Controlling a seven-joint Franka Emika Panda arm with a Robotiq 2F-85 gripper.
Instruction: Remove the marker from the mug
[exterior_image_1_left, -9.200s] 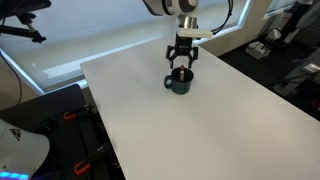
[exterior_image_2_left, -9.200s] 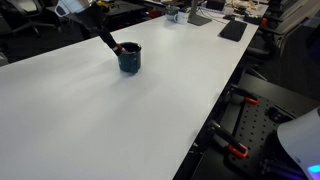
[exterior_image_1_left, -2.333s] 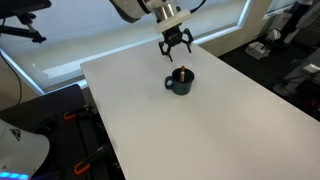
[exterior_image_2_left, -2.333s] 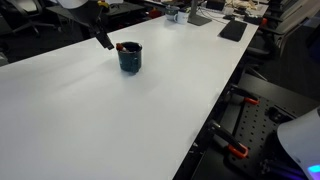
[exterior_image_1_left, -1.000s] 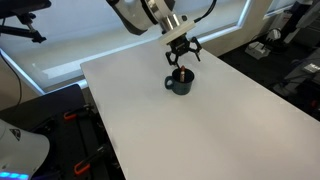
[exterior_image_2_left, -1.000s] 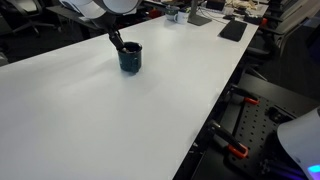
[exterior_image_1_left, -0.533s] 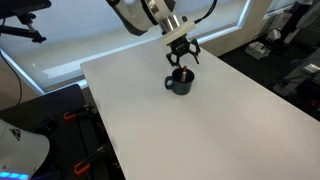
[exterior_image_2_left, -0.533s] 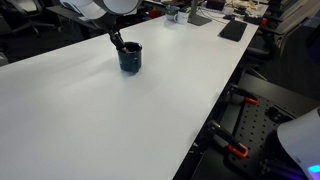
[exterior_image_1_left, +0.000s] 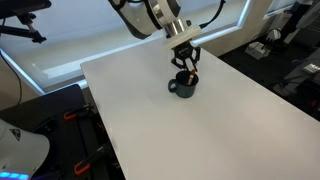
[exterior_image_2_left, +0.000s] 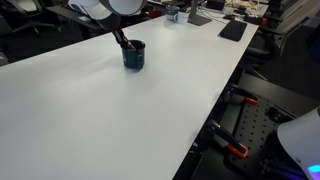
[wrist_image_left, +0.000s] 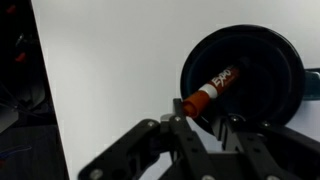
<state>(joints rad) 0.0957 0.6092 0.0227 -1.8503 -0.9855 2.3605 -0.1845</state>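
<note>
The dark blue-black mug stands near the far side of the white table. In the wrist view the mug fills the right side. The reddish-orange marker leans inside it, its end over the rim. My gripper hangs right over the mug's rim, its fingers drawn close together. The marker's end lies against the left finger; the other finger sits over the mug's dark inside. A firm hold on the marker does not show.
The table's edges fall off to dark floor in both exterior views. A dark flat item lies at the far end of the table. Orange-handled clamps sit below the table's side. A bright window lies behind the arm.
The jaws have narrowed from wide open to close together. The gripper has moved sideways over the mug's rim, and the mug has shifted slightly on the table.
</note>
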